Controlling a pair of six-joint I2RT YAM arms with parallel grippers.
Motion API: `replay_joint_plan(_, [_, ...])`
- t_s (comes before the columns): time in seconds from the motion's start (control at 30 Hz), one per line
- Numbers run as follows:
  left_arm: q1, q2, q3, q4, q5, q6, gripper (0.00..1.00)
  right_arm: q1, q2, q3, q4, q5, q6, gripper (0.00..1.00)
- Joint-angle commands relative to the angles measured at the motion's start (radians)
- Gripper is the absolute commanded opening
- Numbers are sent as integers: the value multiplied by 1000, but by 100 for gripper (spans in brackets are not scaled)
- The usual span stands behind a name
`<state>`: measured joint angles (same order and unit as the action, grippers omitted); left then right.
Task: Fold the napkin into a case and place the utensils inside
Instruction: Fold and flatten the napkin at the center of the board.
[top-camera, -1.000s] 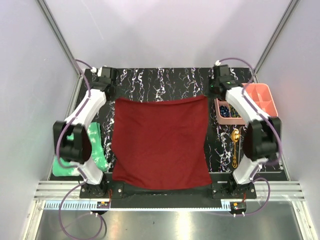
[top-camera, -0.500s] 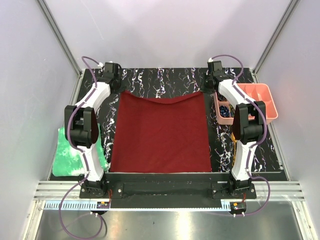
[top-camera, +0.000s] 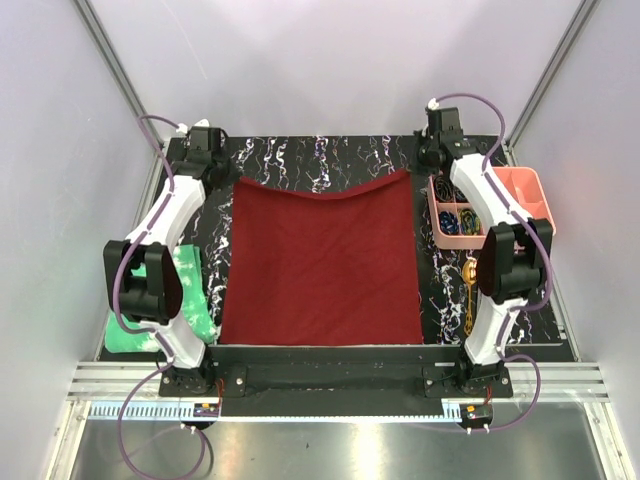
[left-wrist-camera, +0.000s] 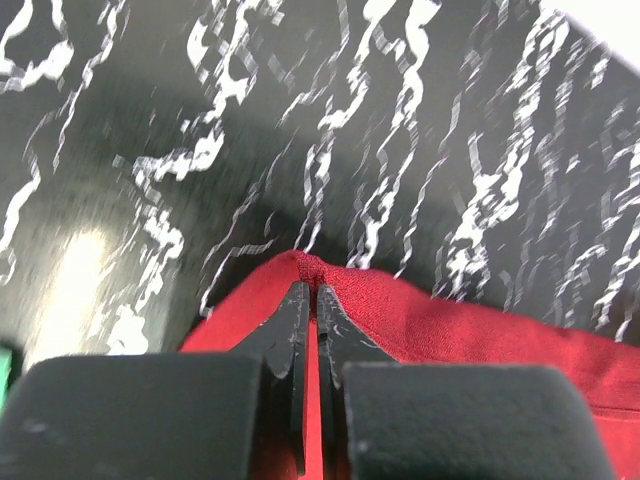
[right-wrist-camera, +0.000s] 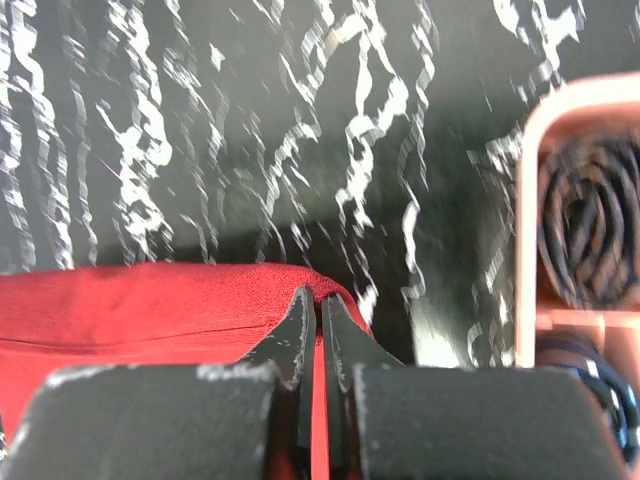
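Surface: black table (top-camera: 320, 155) with white marble veining, inside a pale-walled enclosure. Far left, a green crinkled sheet (top-camera: 135, 318) lies at the table's edge, partly behind the left arm. Left gripper (left-wrist-camera: 308, 290) is closed on the far left corner of the napkin (top-camera: 320, 260); wrist view shows the fingertips pressed together with a small peak of red cloth pinched between them. The napkin is spread open over the middle of the table, its near edge along the table's near edge and its far edge dipping in the middle between the two held corners. Right gripper (right-wrist-camera: 312, 295) is likewise clamped on the far right corner. Just right of that corner sits a pink tray (top-camera: 520, 195) with dark coiled items in its left compartments. Nearer than the tray, the gold utensils (top-camera: 469, 272) lie on the table beside the right arm, apart from the cloth.
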<state>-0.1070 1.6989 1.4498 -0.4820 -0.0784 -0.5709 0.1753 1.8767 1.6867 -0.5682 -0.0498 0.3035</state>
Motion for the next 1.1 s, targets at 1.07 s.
replay_joint_plan(1.07, [27,-468,-385,-267,72,-14,0,3,-456,-502,-173,-251,167,0])
